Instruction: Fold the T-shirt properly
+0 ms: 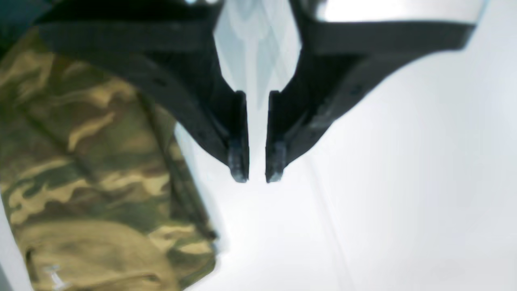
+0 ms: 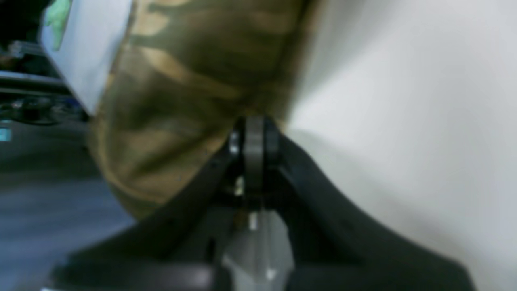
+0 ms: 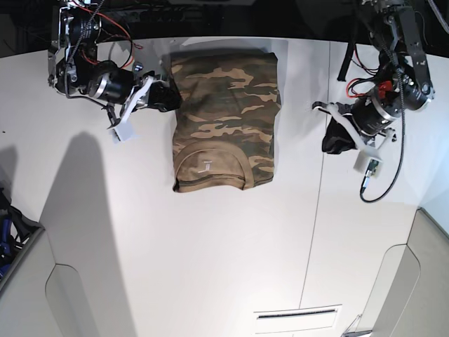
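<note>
The camouflage T-shirt (image 3: 224,105) lies folded into a tall rectangle at the back middle of the white table (image 3: 210,246), collar and pale label toward the front. My right gripper (image 3: 168,98) is shut, its tips (image 2: 253,125) in the air above the shirt's (image 2: 194,60) left edge. No cloth is pinched. My left gripper (image 3: 335,140) hovers over bare table well to the right of the shirt. In the left wrist view its fingers (image 1: 238,161) stand a narrow gap apart (image 1: 256,176) with nothing between them, and the shirt (image 1: 80,161) lies off to the left.
A table seam (image 3: 312,210) runs front to back right of the shirt. A small white connector on a cable (image 3: 372,167) dangles from the left arm. The table's edge and dark floor (image 2: 40,202) show beside the right gripper.
</note>
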Controlling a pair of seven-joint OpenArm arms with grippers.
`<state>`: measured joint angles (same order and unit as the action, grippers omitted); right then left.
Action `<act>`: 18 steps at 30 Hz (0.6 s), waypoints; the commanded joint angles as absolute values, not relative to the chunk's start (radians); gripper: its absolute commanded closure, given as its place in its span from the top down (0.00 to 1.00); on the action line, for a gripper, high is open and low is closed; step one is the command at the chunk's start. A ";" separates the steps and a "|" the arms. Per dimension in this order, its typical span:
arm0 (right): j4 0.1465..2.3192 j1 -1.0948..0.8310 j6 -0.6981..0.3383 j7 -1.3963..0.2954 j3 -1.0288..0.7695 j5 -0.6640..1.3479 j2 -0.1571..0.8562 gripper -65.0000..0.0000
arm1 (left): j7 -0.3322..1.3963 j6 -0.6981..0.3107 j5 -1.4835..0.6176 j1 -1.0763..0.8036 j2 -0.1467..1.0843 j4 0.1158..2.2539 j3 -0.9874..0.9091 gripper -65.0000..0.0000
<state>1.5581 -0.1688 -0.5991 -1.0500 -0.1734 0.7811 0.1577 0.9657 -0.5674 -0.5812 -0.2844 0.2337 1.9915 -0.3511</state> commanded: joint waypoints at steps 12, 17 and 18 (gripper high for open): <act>1.726 -0.273 -0.612 -1.211 -0.232 0.988 0.389 0.00 | 0.965 -0.569 -0.591 -0.727 0.210 2.150 -0.559 0.13; 1.750 -0.397 -0.614 -1.217 -0.232 1.030 0.466 0.00 | 0.995 -0.574 -0.575 -0.879 0.179 2.150 -0.584 0.13; 1.750 -0.422 -0.614 -1.222 -0.232 1.033 0.477 0.00 | 0.995 -0.583 -0.578 -0.912 0.179 2.149 -0.584 0.13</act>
<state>1.7355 -0.4221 -0.6098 -1.2266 -0.2260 1.0142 0.4625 1.0035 -0.5751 -0.5690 -0.8989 0.1745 2.1319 -0.5770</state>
